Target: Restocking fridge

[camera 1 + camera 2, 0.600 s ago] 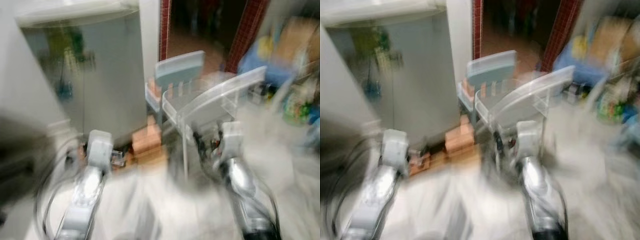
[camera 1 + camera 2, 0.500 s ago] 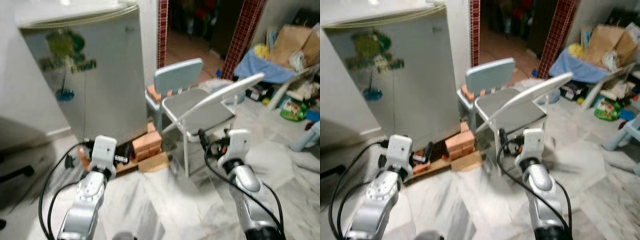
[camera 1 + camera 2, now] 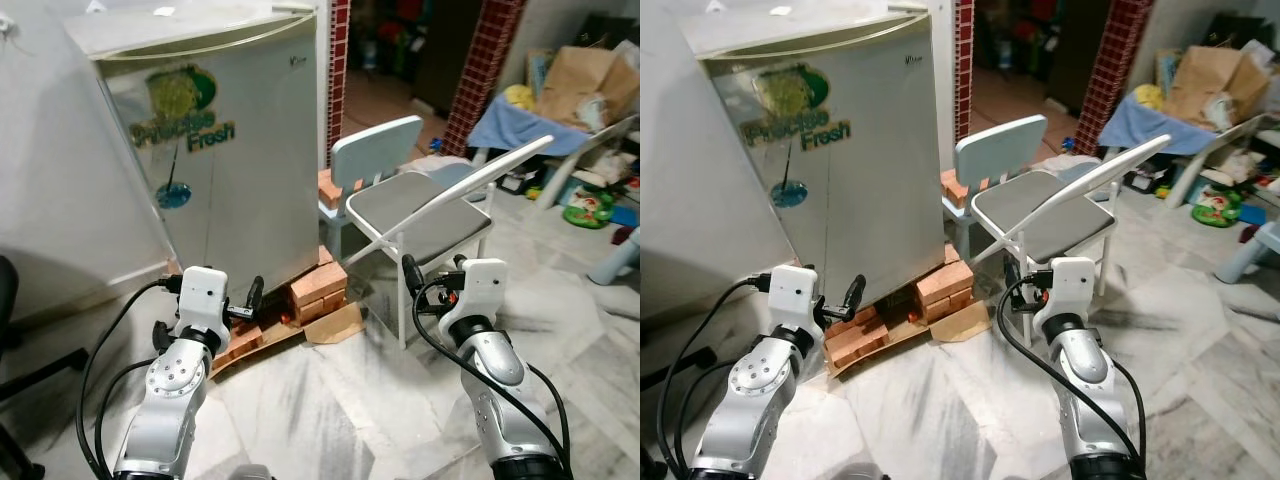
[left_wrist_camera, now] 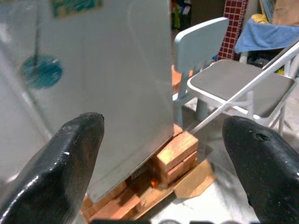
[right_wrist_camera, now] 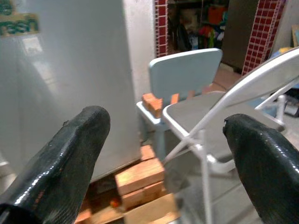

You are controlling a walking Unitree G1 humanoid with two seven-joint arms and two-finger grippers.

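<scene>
From the head camera, a small silver fridge (image 3: 215, 140) with its door closed stands at about eleven o'clock, raised on stacked bricks (image 3: 318, 288) and a wooden board (image 3: 335, 324). A green and blue "Fresh" sticker (image 3: 180, 115) marks its door. Just beside it at one o'clock are a pale blue child's chair (image 3: 375, 150) and a grey folding chair (image 3: 425, 215). At two o'clock, well apart, a cardboard box (image 3: 572, 82) sits on a blue cloth (image 3: 520, 122). The floor is white marble tile (image 3: 330, 410).

The left gripper (image 3: 252, 300) hangs low at eight o'clock, near the bricks. The right gripper (image 3: 408, 275) hangs at four o'clock, in front of the folding chair.

In the left wrist view, the left gripper's fingers (image 4: 65, 158) are spread wide, nothing between them, the fridge and bricks ahead.

In the right wrist view, the right gripper's fingers (image 5: 70, 154) are also spread wide and empty, facing the two chairs.
</scene>
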